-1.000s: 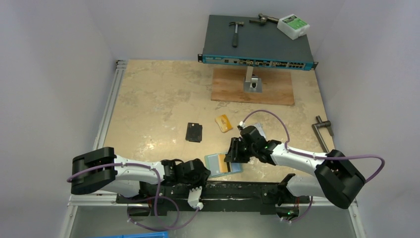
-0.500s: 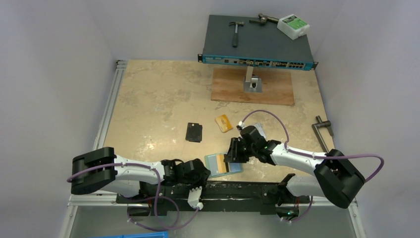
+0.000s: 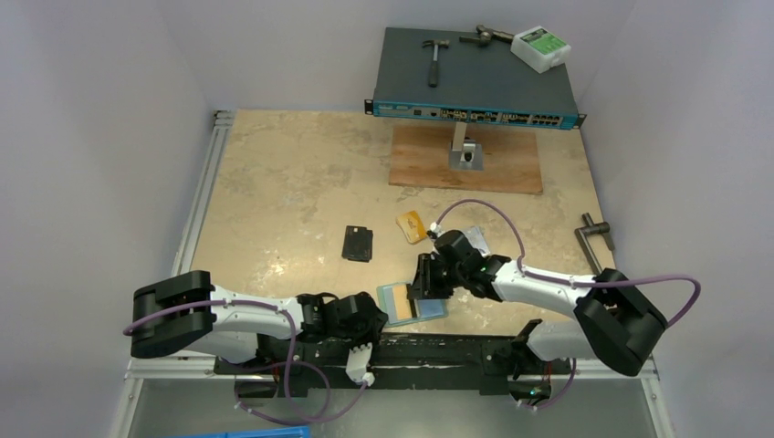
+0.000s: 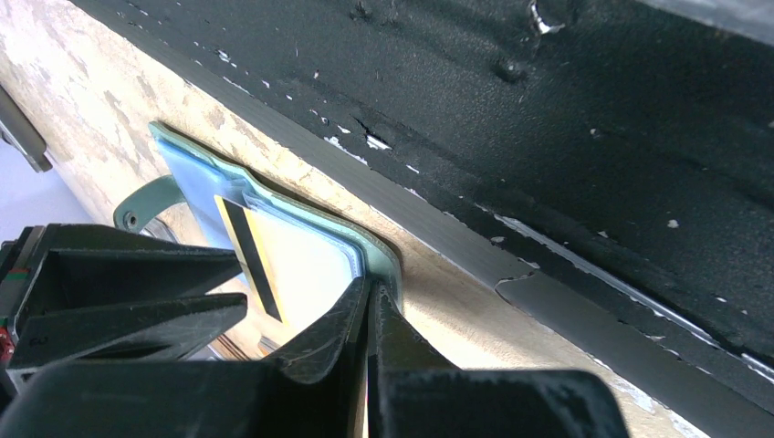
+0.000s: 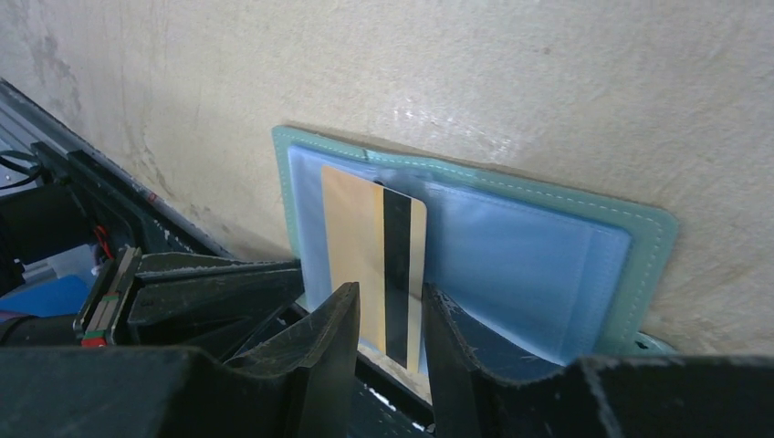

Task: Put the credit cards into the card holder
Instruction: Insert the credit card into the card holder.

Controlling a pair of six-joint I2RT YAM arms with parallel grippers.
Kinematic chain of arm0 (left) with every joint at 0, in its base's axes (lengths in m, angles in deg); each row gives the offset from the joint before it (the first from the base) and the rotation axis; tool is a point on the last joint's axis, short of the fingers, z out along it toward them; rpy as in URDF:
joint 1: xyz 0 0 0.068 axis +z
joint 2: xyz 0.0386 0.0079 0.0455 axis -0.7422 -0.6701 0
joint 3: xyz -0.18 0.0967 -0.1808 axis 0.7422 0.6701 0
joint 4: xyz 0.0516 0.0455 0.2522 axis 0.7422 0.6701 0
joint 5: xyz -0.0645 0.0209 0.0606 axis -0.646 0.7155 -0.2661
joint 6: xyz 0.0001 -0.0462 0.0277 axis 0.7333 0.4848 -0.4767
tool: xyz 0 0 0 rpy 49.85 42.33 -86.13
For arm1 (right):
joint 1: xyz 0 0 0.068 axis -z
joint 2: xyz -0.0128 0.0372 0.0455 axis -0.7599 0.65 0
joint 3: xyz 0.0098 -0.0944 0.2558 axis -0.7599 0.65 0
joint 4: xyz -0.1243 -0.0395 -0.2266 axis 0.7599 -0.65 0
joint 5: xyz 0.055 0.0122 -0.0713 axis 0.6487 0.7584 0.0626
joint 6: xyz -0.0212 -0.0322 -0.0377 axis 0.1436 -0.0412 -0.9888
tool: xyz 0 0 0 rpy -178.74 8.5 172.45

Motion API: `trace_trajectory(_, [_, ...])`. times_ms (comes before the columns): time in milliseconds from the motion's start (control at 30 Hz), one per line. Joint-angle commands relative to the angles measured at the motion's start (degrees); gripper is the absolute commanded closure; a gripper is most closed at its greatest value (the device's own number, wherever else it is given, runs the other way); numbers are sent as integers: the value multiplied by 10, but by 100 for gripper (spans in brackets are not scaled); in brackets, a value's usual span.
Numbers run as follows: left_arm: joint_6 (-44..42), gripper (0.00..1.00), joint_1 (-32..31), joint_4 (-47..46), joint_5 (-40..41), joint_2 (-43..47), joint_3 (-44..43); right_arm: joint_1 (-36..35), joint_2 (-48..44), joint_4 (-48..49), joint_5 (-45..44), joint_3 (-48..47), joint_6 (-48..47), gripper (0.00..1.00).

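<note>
The teal card holder (image 3: 409,306) lies open at the table's near edge, pale blue lining up; it also shows in the right wrist view (image 5: 548,237). An orange-yellow credit card (image 5: 365,219) with a black stripe lies on the lining, its far end under a clear pocket. My right gripper (image 5: 391,290) pushes the card left into the pocket, jaws a little apart, holding nothing. My left gripper (image 4: 368,285) is shut on the holder's near edge (image 4: 388,265). Another orange card (image 3: 412,226) and a silver-white card (image 3: 473,235) lie on the table behind the right arm.
A black rounded rectangle (image 3: 357,244) lies left of centre. A wooden board (image 3: 511,164) with a metal bracket (image 3: 464,151) and a network switch (image 3: 475,87) carrying a hammer (image 3: 434,59) stand at the back. A metal tool (image 3: 595,239) lies at the right. The black base rail (image 4: 548,137) runs just below the holder.
My right gripper has moved a little left and nearer over the holder, and now covers more of it. The left arm has not moved.
</note>
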State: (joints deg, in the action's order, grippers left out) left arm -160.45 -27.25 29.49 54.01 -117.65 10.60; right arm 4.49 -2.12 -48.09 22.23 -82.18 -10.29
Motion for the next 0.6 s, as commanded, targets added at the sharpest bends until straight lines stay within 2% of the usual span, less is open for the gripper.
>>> trace_trajectory(0, [0,100,-10,77,-31,-8,19,-19,11,-1,-13,-38,-14,69])
trace_trajectory(567, [-1,100,-10,72,-34,-4,24,-68,78,2,-11,-84,-23,69])
